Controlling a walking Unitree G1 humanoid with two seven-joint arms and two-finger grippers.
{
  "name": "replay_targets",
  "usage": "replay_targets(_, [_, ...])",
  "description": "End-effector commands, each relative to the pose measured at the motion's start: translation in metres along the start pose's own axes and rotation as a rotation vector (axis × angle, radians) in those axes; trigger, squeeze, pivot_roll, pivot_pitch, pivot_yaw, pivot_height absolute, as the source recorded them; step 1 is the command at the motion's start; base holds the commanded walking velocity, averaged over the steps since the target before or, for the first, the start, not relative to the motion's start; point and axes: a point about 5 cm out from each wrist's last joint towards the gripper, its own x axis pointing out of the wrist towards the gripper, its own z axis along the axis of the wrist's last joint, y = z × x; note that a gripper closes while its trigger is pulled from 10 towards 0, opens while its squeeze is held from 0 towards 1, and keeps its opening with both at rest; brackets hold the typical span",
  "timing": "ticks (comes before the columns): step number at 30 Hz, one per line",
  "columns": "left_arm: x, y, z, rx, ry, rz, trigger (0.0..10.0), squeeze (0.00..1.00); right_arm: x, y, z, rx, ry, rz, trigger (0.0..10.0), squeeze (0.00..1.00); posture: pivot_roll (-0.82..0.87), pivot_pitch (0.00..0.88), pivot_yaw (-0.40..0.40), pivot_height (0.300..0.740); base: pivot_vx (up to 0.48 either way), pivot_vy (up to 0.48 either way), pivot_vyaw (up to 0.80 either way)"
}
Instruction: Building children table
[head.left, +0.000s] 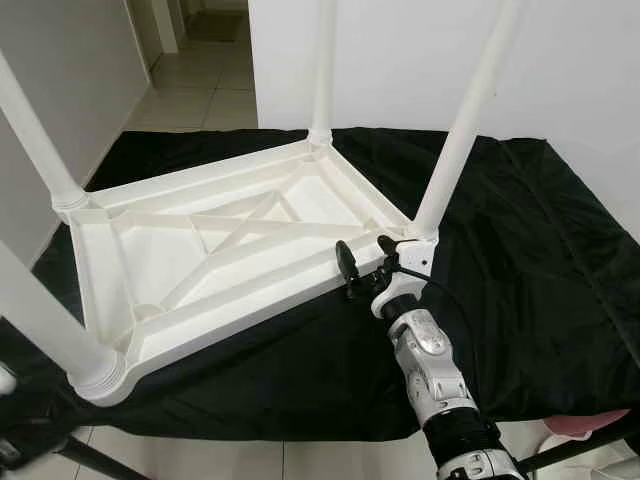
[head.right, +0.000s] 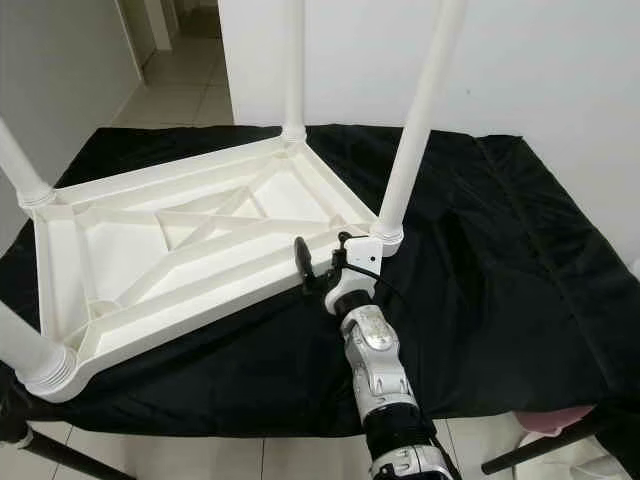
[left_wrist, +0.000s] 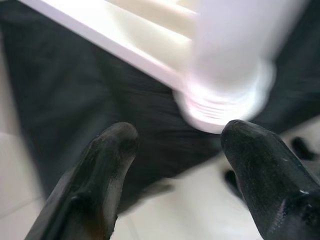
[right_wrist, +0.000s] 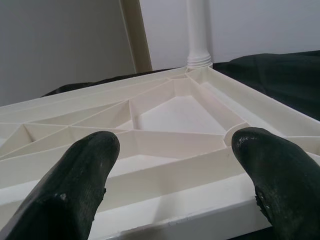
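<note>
A white plastic children's table (head.left: 250, 310) lies upside down on a black cloth, its ribbed underside facing up. Legs stand up from its corners: near-right leg (head.left: 465, 120), far leg (head.left: 322, 70), far-left leg (head.left: 35, 135), near-left leg (head.left: 45, 325). My right gripper (head.left: 366, 250) is open at the table's near rim, just left of the near-right leg, its fingers side by side along the rim. In the left wrist view my left gripper (left_wrist: 180, 135) is open, just short of the ridged base of a leg (left_wrist: 225, 100), blurred.
The black cloth (head.left: 520, 260) covers the support and spreads far to the right. White walls stand behind and to the left, with a tiled hallway (head.left: 200, 70) beyond. Dark stand legs (head.left: 60, 445) show at the lower left and a pink object (head.left: 585, 425) at the lower right.
</note>
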Motion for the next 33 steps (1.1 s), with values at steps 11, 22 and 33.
replay_targets(11, [0.012, 0.073, 0.007, -0.002, -0.140, 0.555, 10.0, 0.00, -0.003, 0.001, -0.004, 0.001, 0.004, -0.015, 10.0, 0.00, 0.10, 0.051, 0.020, 0.740, 0.000, 0.000, 0.00])
replay_targets(22, [0.078, 0.068, 0.033, -0.024, -0.308, 0.456, 10.0, 0.00, -0.008, -0.018, -0.014, -0.100, 0.091, -0.179, 10.0, 0.00, 0.04, 0.041, 0.049, 0.740, 0.000, 0.000, 0.00])
replay_targets(33, [0.109, 0.036, 0.063, -0.039, -0.502, 0.252, 10.0, 0.00, -0.022, -0.027, -0.029, -0.053, 0.167, -0.406, 10.0, 0.00, 0.03, 0.046, 0.050, 0.740, 0.000, 0.000, 0.00])
